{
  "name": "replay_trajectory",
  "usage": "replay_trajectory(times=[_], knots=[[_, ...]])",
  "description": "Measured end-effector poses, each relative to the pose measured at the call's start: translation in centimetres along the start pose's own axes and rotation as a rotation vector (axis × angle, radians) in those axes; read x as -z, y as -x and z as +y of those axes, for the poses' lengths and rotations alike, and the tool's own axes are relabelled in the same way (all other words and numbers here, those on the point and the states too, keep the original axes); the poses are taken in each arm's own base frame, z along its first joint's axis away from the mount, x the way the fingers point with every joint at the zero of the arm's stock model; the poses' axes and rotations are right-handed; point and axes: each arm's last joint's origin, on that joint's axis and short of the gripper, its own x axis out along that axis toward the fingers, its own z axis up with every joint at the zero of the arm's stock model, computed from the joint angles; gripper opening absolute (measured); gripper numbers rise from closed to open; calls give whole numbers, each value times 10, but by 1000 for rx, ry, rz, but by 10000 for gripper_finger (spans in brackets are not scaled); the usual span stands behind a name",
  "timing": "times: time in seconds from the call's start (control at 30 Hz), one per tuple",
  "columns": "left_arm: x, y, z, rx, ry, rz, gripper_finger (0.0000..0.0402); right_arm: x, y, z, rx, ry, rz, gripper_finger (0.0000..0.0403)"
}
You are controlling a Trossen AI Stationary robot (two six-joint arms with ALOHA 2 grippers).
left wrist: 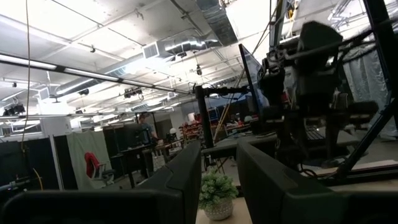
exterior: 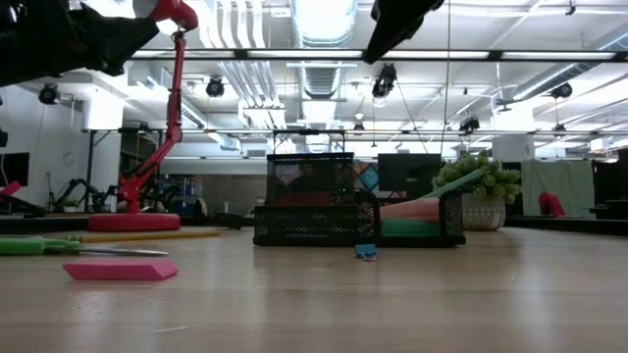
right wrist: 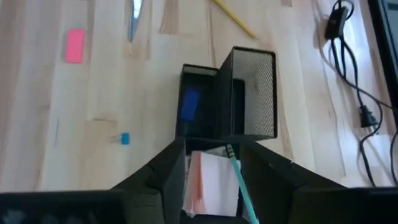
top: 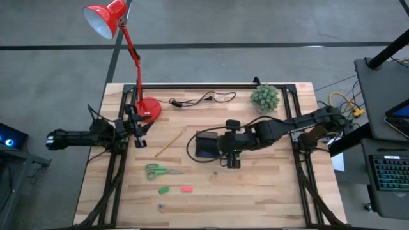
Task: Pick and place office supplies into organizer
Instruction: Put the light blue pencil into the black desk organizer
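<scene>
The black mesh organizer (top: 206,145) stands mid-table. In the right wrist view its tall cup (right wrist: 254,93) is at the far end, a blue item (right wrist: 189,102) lies in the low middle part, and a pink-and-white sticky-note pad (right wrist: 208,183) and a teal pen (right wrist: 239,180) lie in the near part. My right gripper (right wrist: 211,149) hangs open well above that near part, its fingers on either side of pad and pen. Green-handled scissors (top: 160,171), a yellow pencil (top: 169,145), a green piece (top: 164,190), a pink piece (top: 186,188) and a tiny blue piece (right wrist: 124,138) lie flat on the table. My left gripper (left wrist: 217,180) waits open at the table's left edge.
A red lamp stands on its round base (top: 148,108) at the far left. A black cable (top: 201,99) runs along the far edge, and a small potted plant (top: 264,98) stands at the far right. Bare wood lies near the front edge and right of the organizer.
</scene>
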Motion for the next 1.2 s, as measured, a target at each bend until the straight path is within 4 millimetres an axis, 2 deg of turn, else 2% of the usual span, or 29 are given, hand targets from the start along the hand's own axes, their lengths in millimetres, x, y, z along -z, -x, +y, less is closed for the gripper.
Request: replay_trajectory(times=[0.13, 0.27, 0.47, 0.63, 0.83, 1.2], knots=[[1, -1, 0, 3, -2, 8, 89, 5, 3, -1, 6, 16, 45, 129], [1, -1, -1, 5, -3, 11, 89, 18, 0, -2, 20, 105, 186, 130], [1, -1, -1, 5, -2, 8, 89, 36, -9, -11, 44, 177, 321, 151], [1, -1, -1, 4, -2, 7, 89, 48, -20, -25, 76, 166, 416, 169], [1, -1, 0, 3, -2, 5, 89, 63, -36, -41, 47, 116, 487, 180], [1, -1, -1, 5, -2, 7, 89, 81, -62, -58, 45, 102, 480, 179]])
